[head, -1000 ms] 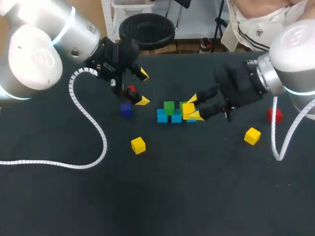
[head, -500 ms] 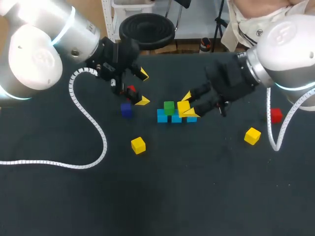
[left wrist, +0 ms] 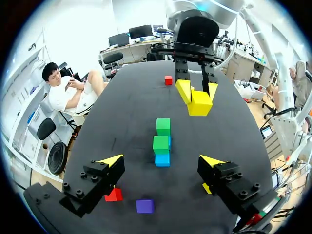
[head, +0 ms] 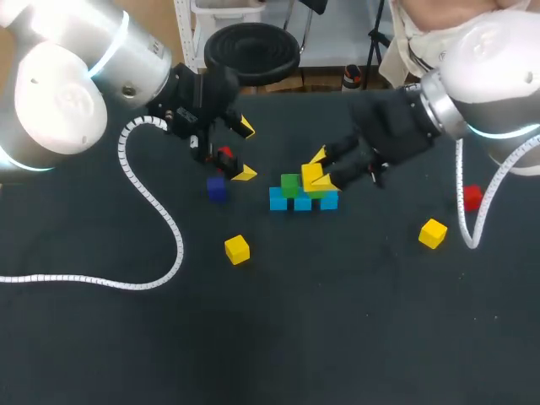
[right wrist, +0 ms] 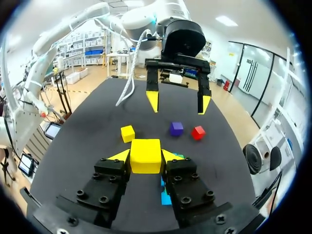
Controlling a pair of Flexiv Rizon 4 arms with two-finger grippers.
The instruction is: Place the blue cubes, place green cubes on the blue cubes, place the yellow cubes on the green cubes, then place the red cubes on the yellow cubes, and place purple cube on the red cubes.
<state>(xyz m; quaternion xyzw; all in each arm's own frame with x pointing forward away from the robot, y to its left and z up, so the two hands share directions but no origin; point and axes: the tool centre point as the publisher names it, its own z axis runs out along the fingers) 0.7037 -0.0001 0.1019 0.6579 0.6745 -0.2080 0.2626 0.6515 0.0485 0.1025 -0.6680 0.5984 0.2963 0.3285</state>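
Right jaws are clamping a yellow cube point(right wrist: 145, 155), hovering over the blue cube row point(head: 302, 202). Left wrist view is showing two green cubes point(left wrist: 163, 126) atop that row; head view is partly hiding one. Left jaws are hanging spread near the row.

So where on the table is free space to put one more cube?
Widest bare patch: near table, in front of left yellow cube and right yellow cube; the gap between them too. Crowded: the stack at right tool with held yellow cube, and purple cube by left tool.
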